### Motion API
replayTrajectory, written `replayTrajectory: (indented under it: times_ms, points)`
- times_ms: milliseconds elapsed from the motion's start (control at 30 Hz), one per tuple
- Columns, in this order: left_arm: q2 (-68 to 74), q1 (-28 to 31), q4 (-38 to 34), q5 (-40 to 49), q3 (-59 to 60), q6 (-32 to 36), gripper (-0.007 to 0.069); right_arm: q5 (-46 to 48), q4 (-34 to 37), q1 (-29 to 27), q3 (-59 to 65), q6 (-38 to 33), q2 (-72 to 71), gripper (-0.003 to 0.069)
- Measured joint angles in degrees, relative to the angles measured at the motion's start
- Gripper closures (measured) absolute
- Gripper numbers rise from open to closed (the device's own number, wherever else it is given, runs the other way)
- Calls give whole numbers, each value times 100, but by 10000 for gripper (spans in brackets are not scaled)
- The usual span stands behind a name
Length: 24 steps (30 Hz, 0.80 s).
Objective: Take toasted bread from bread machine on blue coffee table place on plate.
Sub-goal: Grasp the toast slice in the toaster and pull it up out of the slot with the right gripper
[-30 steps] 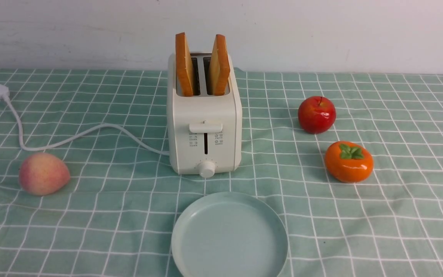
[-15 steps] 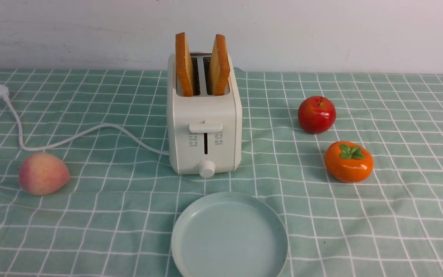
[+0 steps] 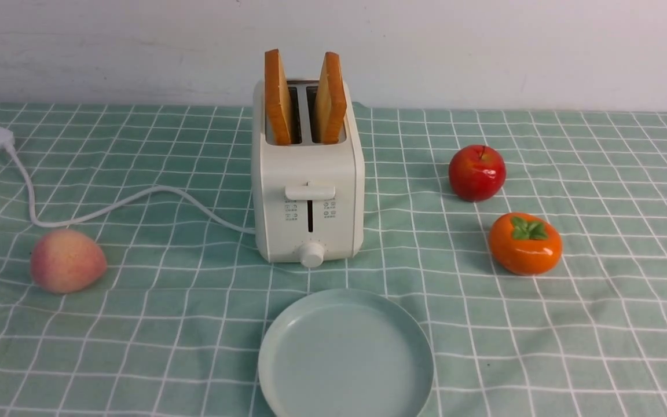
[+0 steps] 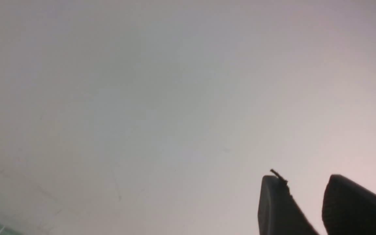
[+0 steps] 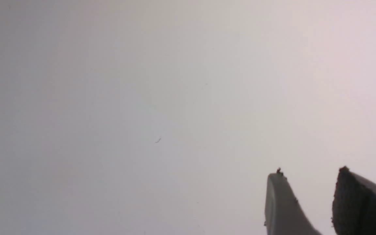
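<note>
Left toast slice (image 3: 278, 95) and right toast slice (image 3: 331, 97) stand upright in the bread machine (image 3: 308, 202), far-centre on the worktop (image 3: 136, 324). The plate (image 3: 345, 359) sits bare just nearer. Toast likely light, stiff, crumbly: pinch the exposed top across its faces. Left jaws and right jaws both apart, empty.
</note>
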Motion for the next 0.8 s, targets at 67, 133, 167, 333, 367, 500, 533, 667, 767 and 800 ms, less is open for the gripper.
replayTrajectory:
  times_ms: [67,133,167,333,367,500,533,667,767,800]
  points:
    - [684,0,74,842,-676,0,411,764,-31,0,-835,115,683,419]
    - [1376,0,116,1851,-1240,5,408,1725,-218,0,-1605,120,1377,419]
    - [1442,0,129,2057,-1288,5,408,1811,-245,0,-1663,101,1508,419]
    - [2831,0,572,4356,-1979,739,407,2978,-682,0,-2361,-34,2876,419]
    - [2981,0,557,4623,-1995,899,407,3097,-568,0,-2384,-34,3117,419]
    - [3244,0,31,5246,-2001,1144,407,3580,191,0,-2392,-166,3705,419]
    - [3291,0,-396,5392,-2001,1201,407,3874,718,12,-2412,-443,3996,419]
    - [3319,0,-1655,5452,-1917,1861,404,4561,2221,292,-2880,-2098,4933,419]
    - [3319,-101,-2160,5446,-1893,2513,400,4904,3138,545,-3444,-3193,5578,418]
    - [3319,-230,-2447,5441,-1891,2958,398,5071,3802,789,-4008,-3974,6048,412]
